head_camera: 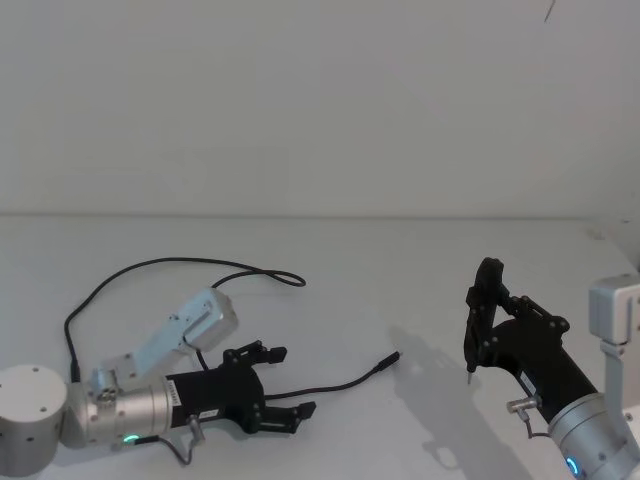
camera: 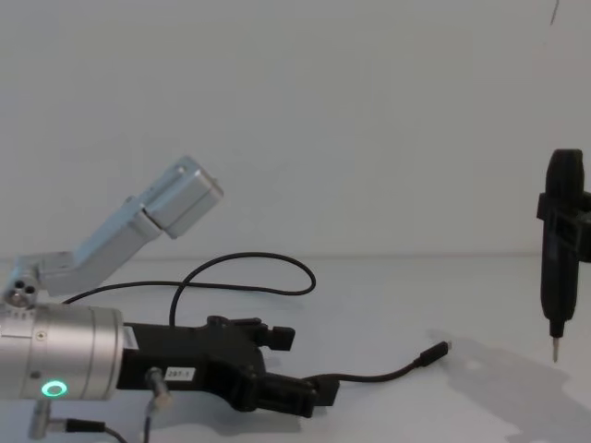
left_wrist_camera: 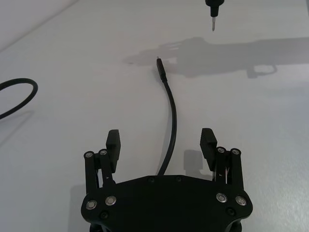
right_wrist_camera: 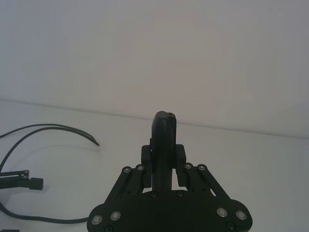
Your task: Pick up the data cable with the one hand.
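The data cable [head_camera: 340,383] is a thin black cord lying on the white table; it loops far back on the left and ends in a small plug [head_camera: 390,361] near the middle. My left gripper [head_camera: 285,385], the one hand, lies low over the table and is open. In the left wrist view the data cable [left_wrist_camera: 173,121] runs between its two fingers [left_wrist_camera: 113,140] and under the palm, and the plug [left_wrist_camera: 161,70] points away. The chest view shows the left gripper [camera: 300,365] astride the cord [camera: 379,375]. My right gripper [head_camera: 490,320] hovers to the right, shut on a dark pen-shaped tool [camera: 561,249].
The tool's metal tip [left_wrist_camera: 213,14] hangs above the table just beyond the plug. The left arm's pale link [head_camera: 190,325] rises behind the left gripper. The table's far edge [head_camera: 320,215] meets a plain wall. The cable's plug end lies between the two grippers.
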Robot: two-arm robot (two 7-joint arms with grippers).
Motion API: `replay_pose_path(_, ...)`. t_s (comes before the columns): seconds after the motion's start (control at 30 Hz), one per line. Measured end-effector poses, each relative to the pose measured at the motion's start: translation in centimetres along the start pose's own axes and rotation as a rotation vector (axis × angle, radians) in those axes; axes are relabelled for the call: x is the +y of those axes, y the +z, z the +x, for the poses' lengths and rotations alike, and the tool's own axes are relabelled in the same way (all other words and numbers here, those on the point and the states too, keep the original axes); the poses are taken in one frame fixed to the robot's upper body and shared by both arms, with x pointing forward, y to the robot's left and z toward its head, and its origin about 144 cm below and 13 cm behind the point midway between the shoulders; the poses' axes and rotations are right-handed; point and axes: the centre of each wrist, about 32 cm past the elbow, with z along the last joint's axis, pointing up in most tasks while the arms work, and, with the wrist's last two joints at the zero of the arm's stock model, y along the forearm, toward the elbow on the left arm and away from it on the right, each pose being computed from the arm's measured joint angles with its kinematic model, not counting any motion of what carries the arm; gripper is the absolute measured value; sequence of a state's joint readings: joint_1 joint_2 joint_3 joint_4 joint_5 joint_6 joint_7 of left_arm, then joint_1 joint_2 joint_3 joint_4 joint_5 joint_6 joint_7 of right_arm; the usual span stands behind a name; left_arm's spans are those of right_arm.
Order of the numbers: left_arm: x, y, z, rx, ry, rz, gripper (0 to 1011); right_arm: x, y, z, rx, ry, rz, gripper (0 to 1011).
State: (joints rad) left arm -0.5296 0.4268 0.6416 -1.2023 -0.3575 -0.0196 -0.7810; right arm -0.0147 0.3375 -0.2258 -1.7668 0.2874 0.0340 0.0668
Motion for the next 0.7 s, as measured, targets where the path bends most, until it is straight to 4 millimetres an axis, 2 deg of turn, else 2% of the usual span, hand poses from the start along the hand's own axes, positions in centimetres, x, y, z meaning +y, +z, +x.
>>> replay_pose_path(0.13,-0.7,-0.1,-0.1,0.03,0.002,-0.003,1001,0.0,0.0,0.0,0.0,0.0,0.0,279)
replay_pose_path(0.33,-1.4,-0.1,-0.1,0.067,0.009,-0.005,895,0.0,0.0,0.0,0.0,0.0,0.0,279)
replay_pose_path(0.53,-1.9,-0.1,-0.1,0.101,0.014,-0.006,724,0.0,0.0,0.0,0.0,0.0,0.0,279)
replay_pose_path(0.57,-2.1,-0.1,-0.1,0.107,0.014,-0.005,664,0.0,0.0,0.0,0.0,0.0,0.0,279)
replay_pose_path(0.7,-2.3,-0.2,-0.1,0.118,0.014,0.0,569,0.0,0.0,0.0,0.0,0.0,0.0,279)
